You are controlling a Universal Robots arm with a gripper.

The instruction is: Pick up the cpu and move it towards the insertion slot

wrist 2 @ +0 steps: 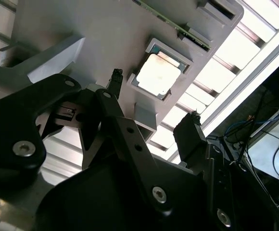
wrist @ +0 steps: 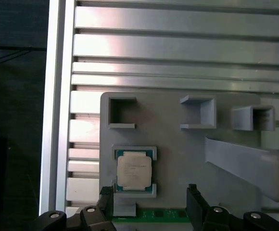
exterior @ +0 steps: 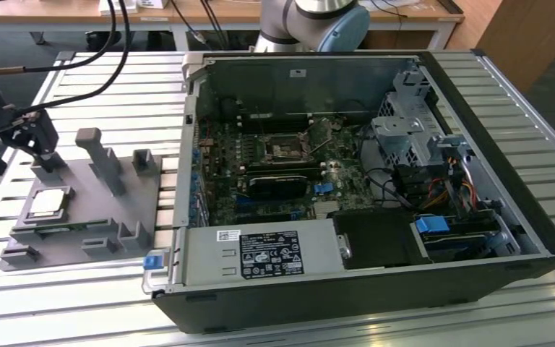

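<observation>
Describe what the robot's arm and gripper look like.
The arm is made of rounded silver-grey segments with a pale blue joint cap. The gripper is matte black, built from angular linked plates joined by shiny silver screws, and ends in two narrow fingers. Black cables lead to it in the exterior view.

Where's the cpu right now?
At the exterior view's left, the cpu sits in its recess on the gray fixture, beside the green memory strip, outside the computer case.
</observation>
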